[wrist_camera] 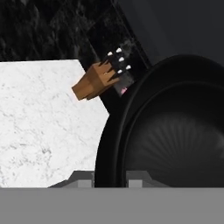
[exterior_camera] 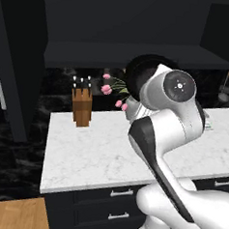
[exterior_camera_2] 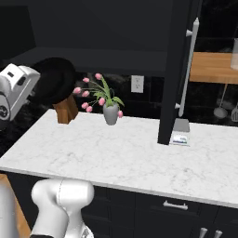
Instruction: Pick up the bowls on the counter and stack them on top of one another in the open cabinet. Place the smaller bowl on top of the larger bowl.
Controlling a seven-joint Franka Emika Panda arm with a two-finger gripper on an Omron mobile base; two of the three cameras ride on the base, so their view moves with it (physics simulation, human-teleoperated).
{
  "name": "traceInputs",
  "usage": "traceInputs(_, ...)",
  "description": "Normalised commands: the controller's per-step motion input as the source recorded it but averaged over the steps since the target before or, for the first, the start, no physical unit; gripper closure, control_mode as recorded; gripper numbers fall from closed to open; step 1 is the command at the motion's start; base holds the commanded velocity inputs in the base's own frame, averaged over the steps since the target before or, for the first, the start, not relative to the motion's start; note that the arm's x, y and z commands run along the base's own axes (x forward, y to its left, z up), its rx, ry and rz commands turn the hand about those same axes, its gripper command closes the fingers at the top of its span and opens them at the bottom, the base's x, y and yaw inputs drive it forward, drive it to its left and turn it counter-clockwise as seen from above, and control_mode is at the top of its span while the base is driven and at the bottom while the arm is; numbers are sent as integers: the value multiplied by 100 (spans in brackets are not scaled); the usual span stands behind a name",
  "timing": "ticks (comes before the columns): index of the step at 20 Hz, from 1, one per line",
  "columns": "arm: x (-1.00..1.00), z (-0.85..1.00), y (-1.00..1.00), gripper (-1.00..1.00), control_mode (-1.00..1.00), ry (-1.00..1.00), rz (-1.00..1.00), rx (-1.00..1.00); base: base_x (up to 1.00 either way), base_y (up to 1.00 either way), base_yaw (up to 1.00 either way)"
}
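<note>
A: Where is the black bowl (wrist_camera: 175, 131) now?

B: It is up in the air, above the marble counter (exterior_camera: 99, 154) and just below the dark recess of the open cabinet (exterior_camera: 130, 54). In the left base view its rim (exterior_camera: 139, 69) shows behind the white arm. In the right base view it hangs above the wooden knife block (exterior_camera_2: 65, 111).

A: And the claw (wrist_camera: 111, 179)?

B: In the hand view the bowl's rim passes between the two grey fingertips (wrist_camera: 83, 179), one on each side of it. So the claw is clamped on the rim, and the bowl is tilted on its edge.

A: What else stands on the counter?

B: The knife block near the back left, and beside it a grey vase (exterior_camera_2: 110, 114) with pink tulips (exterior_camera_2: 88, 93). A small grey scale (exterior_camera_2: 180, 132) stands at the foot of a black panel (exterior_camera_2: 174, 69).
</note>
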Motion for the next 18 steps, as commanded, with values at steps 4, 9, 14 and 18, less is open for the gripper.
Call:
traceInputs(4,29,83,0,100,-100,3,10,0,0,0,0)
traceInputs(9,92,32,-2,100,-100,2,11,4,0,0,0)
traceInputs(14,100,-5,-13,100,-100,4,3,1,0,0,0)
traceInputs(18,100,-2,-20,100,-100,0,0,0,0,0,0)
